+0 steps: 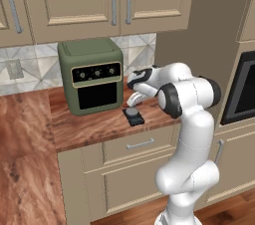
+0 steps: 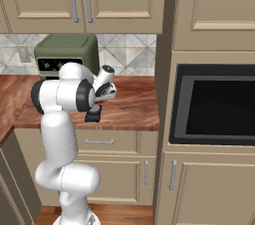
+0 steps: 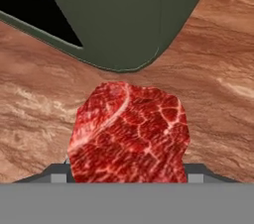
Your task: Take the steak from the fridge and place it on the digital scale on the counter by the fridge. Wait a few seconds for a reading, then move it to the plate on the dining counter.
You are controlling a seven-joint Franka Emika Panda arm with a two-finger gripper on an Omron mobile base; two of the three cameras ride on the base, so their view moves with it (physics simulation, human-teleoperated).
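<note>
Beige cabinets and a tiled backsplash frame a wood-grain tabletop point(image 1: 89, 127), where you have the arm reaching in beside a green toaster oven point(image 1: 92, 75). Your pincer point(image 1: 133, 100) hangs low over that surface, just behind the scale point(image 1: 133, 116), a small black pad with a greyish round top lying near the front edge.

From the hand camera, the steak point(image 3: 130, 134) sits right at the fingertips, a marbled red slab with brown wood beneath it and the oven's green corner point(image 3: 124, 20) beyond. The fingers show on either side of the meat, spread wide about its width, and they appear closed on the steak, since it rides at the camera's foot well above the tabletop.

By this reading, you are in the weighing step: the steak is out of the fridge, carried, and not yet resting on the scale. From the right base camera, the scale point(image 2: 92, 115) lies under the forearm, toward the robot from the hand.

Your next move calls for drawing the pincer back toward the front edge until the steak is centred over the round top, then lowering it flat before letting go. Watch the oven's corner, which stands close to the hand.
</note>
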